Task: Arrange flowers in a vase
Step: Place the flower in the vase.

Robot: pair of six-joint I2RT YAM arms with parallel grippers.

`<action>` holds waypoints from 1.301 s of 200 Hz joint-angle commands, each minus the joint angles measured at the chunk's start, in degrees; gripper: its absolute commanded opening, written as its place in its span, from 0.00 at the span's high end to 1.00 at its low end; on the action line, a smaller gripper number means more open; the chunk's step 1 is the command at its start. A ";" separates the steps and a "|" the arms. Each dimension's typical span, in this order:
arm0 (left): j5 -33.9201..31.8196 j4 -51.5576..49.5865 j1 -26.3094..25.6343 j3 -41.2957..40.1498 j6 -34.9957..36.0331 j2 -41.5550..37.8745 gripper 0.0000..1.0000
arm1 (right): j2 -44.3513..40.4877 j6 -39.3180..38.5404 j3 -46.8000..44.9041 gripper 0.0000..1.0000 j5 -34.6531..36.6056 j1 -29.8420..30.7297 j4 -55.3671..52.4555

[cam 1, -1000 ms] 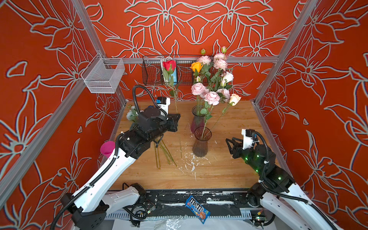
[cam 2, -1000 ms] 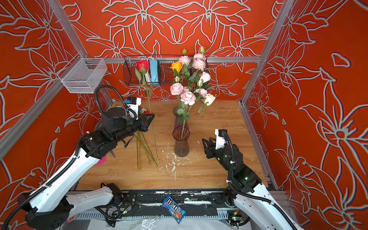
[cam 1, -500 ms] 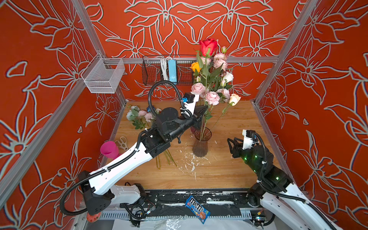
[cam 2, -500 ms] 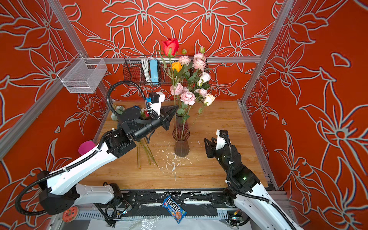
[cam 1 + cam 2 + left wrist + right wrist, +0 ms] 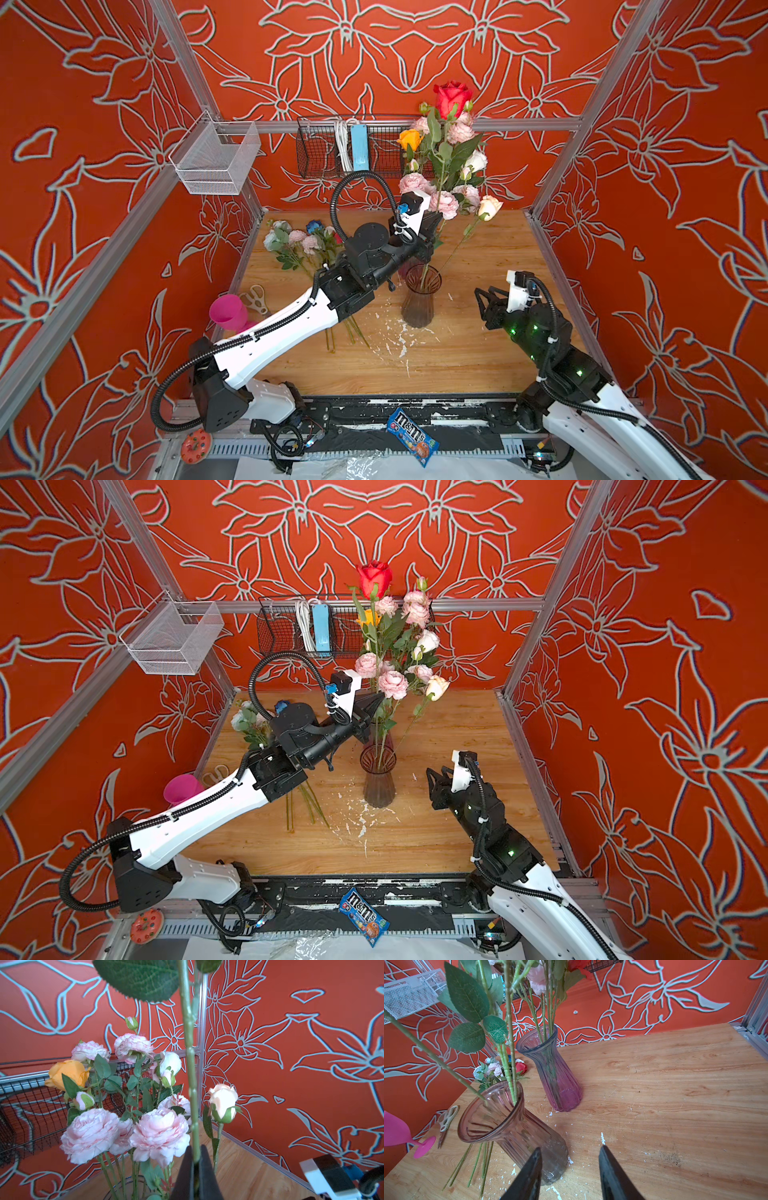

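Over the wooden desk (image 5: 478,353) walled in red, left fingers (image 5: 184,1178) pinch the red rose (image 5: 452,97) by its stem, end inside the near vase (image 5: 419,303): lower straight, then release; right fingers (image 5: 529,1176) hang half-open, empty.

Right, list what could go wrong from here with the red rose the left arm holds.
1. The left end effector is shut on the red rose stem; once released, the tall bloom may flop sideways like the leaning peach rose.
2. The near vase stands unheld, the right end effector open beside it, so it might tip.
3. Pulling back could snag the pink blooms.
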 commanded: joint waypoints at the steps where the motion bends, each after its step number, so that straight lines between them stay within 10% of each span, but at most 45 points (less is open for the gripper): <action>1: -2.23 3.34 -0.29 -5.75 -1.21 -0.94 1.00 | 0.28 0.08 -0.90 0.54 0.97 0.37 0.81; 47: -3.88 2.35 -1.06 -14.16 -5.22 -2.87 0.99 | 1.09 0.42 -1.16 0.54 0.09 0.34 1.36; 99: -4.85 -6.13 -1.17 -14.44 -6.55 -5.67 0.55 | 1.56 0.79 -0.97 0.53 -0.53 0.30 1.51; 167: -8.42 -15.61 -1.17 -19.05 -9.04 -15.17 0.29 | 1.68 0.95 -0.30 0.54 -0.91 0.32 1.03; 205: -23.61 -25.25 -0.61 -23.58 -15.62 -21.55 0.15 | 2.44 2.19 -0.60 0.50 -2.45 0.30 2.23; 260: -17.05 -38.13 16.59 -30.76 -37.54 -23.66 0.14 | 4.04 4.87 -1.74 0.38 -9.69 0.30 3.21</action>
